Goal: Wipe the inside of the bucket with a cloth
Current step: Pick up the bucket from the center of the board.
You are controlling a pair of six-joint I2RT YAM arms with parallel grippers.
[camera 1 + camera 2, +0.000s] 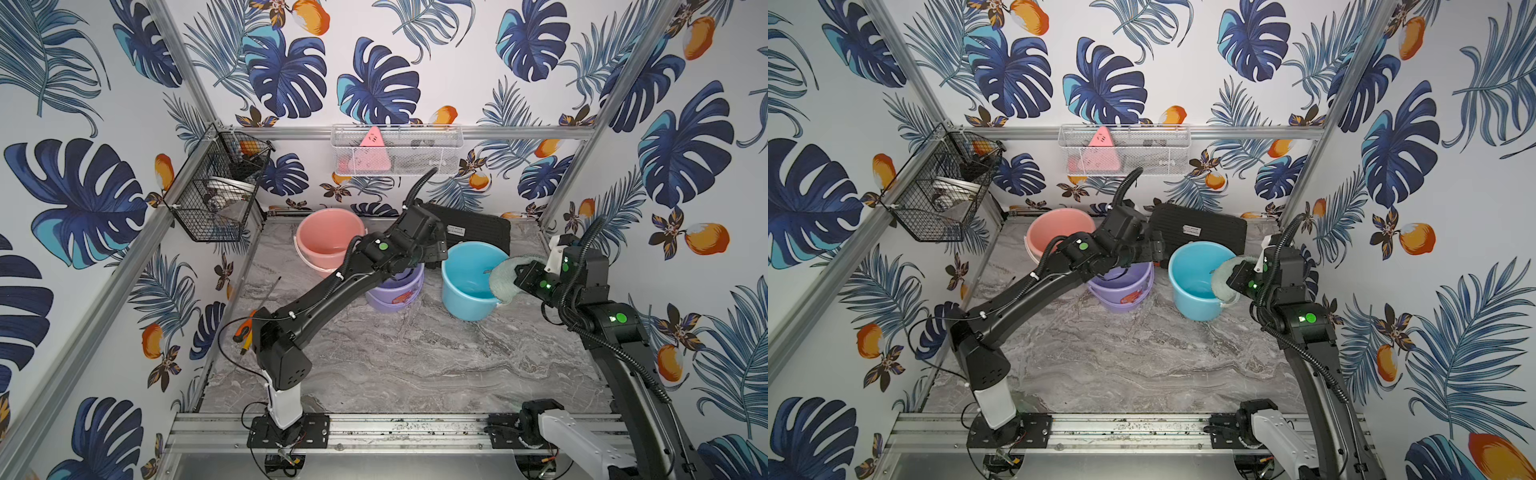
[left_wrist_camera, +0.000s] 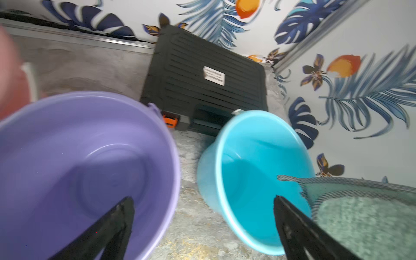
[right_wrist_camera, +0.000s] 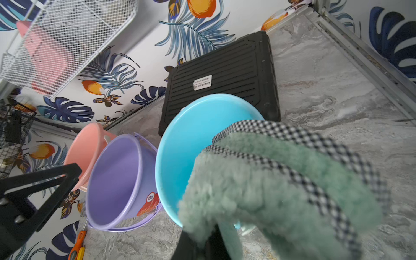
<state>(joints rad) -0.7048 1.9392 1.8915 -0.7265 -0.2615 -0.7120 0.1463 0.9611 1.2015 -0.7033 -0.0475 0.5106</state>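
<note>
Logging from the fingertips outward: right gripper (image 3: 203,242) is mostly buried under the cloth (image 3: 258,191), tips hidden; we read the fingers as pinched narrow on a fold of it, since the fabric bunches up from that spot and nothing else carries it; we judge the pinch near one end is meant to leave the fluffy face free to press on plastic

Cloth location: at the rim of the blue bucket (image 1: 461,307), on the side nearest the right arm, part over the mouth and part lapping outside in both top views; contact with the inner wall we cannot confirm

Orientation: cloth is doubled over, so its true long axis is unclear; the bulging fold leads toward the bucket's mouth, and the checked trim curves across it, roughly following the rim; bucket stands mouth up on the table (image 1: 415,365)

Left gripper (image 2: 202,199): fingers spread wide, holding nothing; one hangs over the purple bucket (image 2: 90,135), the other by the blue rim just beside the cloth; our guess is that it is posted there to steady the blue bucket against the wiping push

Surroundings: purple bucket just beside the blue one, pink bucket (image 1: 328,232) behind the purple, black case (image 1: 469,224) close behind the blue
</note>
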